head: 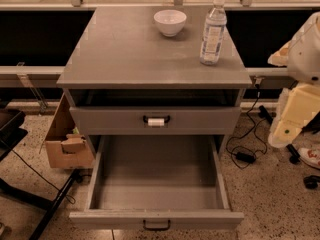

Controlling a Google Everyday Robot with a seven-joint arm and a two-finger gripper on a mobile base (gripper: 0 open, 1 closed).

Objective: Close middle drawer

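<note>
The middle drawer point(156, 184) is pulled far out of the grey cabinet point(150, 54) toward the camera, and it is empty inside. Its flat grey front point(200, 219) carries a small plain black loop handle point(156, 225) at the bottom of the view. Above it is a grey drawer point(110, 120) with a white tag on its handle point(156, 121). My gripper point(286, 130) is the pale cream end of the arm at the right edge. It hangs beside the cabinet, apart from the drawer and well right of its handle.
A white bowl point(170, 21) and a water bottle point(213, 31) stand on the cabinet top. A cardboard box point(65, 141) sits on the floor at the left. Black cables point(245, 151) lie on the floor at the right. A dark stand leg point(45, 209) crosses the lower left.
</note>
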